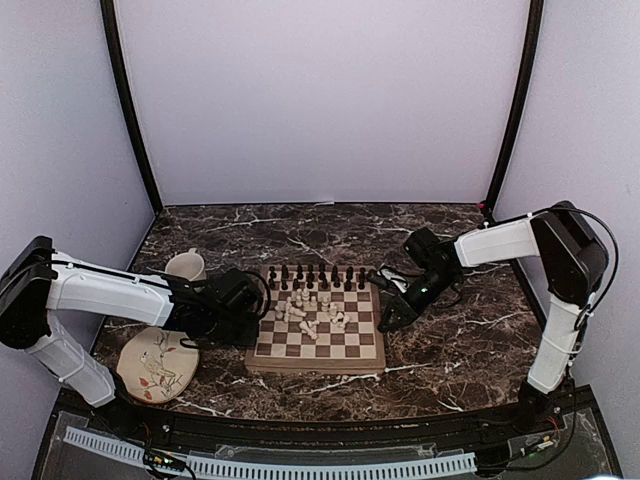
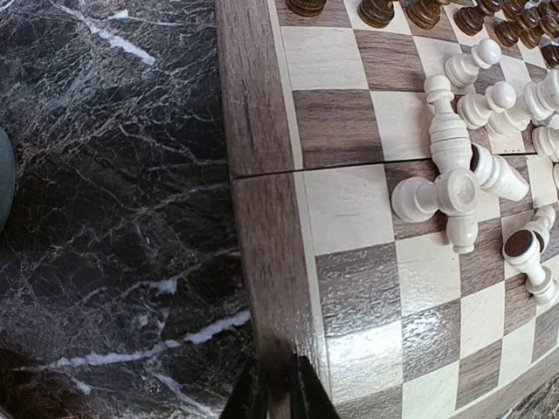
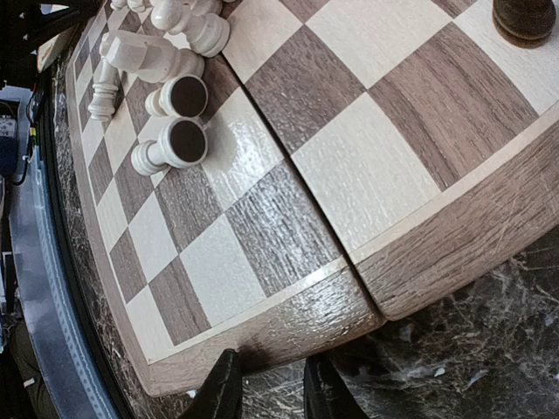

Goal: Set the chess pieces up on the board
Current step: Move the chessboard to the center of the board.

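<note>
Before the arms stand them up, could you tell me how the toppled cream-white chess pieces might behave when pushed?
The cream-white turned chess pieces lie on their sides with round bodies, so a nudge probably rolls them. Glossy and slim, they may slip from a grip. Several touch on the checkered wooden board; moving one likely disturbs others.

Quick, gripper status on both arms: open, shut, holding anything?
Left gripper: slightly open, empty, by the left edge of the square wooden chessboard.
Right gripper: slightly open, empty, by its right edge.
</note>
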`<state>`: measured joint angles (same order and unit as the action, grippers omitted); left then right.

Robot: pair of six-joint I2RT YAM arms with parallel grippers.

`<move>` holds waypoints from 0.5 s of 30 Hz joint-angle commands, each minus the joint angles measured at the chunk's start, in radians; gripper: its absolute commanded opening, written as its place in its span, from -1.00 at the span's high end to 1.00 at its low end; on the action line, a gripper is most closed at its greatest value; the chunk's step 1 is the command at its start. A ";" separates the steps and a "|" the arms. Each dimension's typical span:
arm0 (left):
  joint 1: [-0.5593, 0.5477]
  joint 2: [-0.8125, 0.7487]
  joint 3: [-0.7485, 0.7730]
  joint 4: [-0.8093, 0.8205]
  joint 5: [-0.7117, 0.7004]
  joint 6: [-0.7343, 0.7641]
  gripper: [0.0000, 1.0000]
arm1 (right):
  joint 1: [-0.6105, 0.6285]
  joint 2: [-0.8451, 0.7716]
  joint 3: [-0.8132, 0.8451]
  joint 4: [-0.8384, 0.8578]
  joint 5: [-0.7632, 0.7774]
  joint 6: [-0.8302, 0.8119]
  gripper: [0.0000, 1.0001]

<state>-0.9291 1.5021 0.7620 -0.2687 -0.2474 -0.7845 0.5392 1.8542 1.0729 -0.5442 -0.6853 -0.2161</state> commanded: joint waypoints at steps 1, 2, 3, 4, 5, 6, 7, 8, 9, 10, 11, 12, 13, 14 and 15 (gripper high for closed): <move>-0.028 -0.045 -0.029 -0.035 0.072 -0.020 0.76 | 0.020 -0.011 0.045 -0.057 -0.076 -0.072 0.51; -0.028 -0.066 -0.032 -0.049 0.061 -0.018 0.76 | 0.004 -0.015 0.058 -0.086 -0.067 -0.086 0.51; -0.028 -0.092 -0.036 -0.067 0.047 -0.013 0.75 | -0.018 -0.022 0.066 -0.106 -0.061 -0.095 0.51; -0.028 -0.119 -0.039 -0.089 0.032 -0.004 0.72 | -0.041 -0.038 0.070 -0.118 -0.056 -0.102 0.49; -0.028 -0.160 -0.041 -0.105 0.018 0.007 0.68 | -0.066 -0.059 0.068 -0.121 -0.051 -0.106 0.47; -0.028 -0.192 -0.040 -0.119 -0.004 0.025 0.58 | -0.088 -0.088 0.068 -0.121 -0.045 -0.107 0.44; -0.028 -0.220 -0.035 -0.131 -0.020 0.053 0.47 | -0.115 -0.129 0.072 -0.123 -0.034 -0.109 0.42; -0.028 -0.253 -0.031 -0.135 -0.029 0.085 0.34 | -0.134 -0.163 0.073 -0.127 -0.025 -0.112 0.39; -0.028 -0.283 -0.029 -0.123 -0.031 0.132 0.17 | -0.146 -0.204 0.088 -0.129 -0.014 -0.115 0.35; -0.028 -0.313 -0.027 -0.105 -0.030 0.179 -0.06 | -0.158 -0.240 0.107 -0.128 0.000 -0.114 0.27; -0.028 -0.341 -0.021 -0.088 -0.030 0.231 -0.34 | -0.168 -0.297 0.117 -0.120 0.014 -0.109 0.10; -0.028 -0.365 -0.012 -0.075 -0.039 0.275 -0.86 | -0.175 -0.349 0.121 -0.103 0.033 -0.096 -0.16; -0.028 -0.385 0.003 -0.075 -0.067 0.306 -0.96 | -0.179 -0.397 0.122 -0.080 0.070 -0.081 -0.72; -0.028 -0.399 0.025 -0.090 -0.107 0.326 -0.98 | -0.179 -0.449 0.119 -0.054 0.117 -0.064 -0.97; -0.028 -0.404 0.053 -0.128 -0.166 0.328 -0.98 | -0.180 -0.496 0.116 -0.034 0.185 -0.042 -1.00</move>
<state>-0.9558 1.1450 0.7406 -0.3511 -0.2783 -0.5995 0.3569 1.5295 1.1599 -0.6487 -0.6449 -0.2993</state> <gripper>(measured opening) 0.957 0.769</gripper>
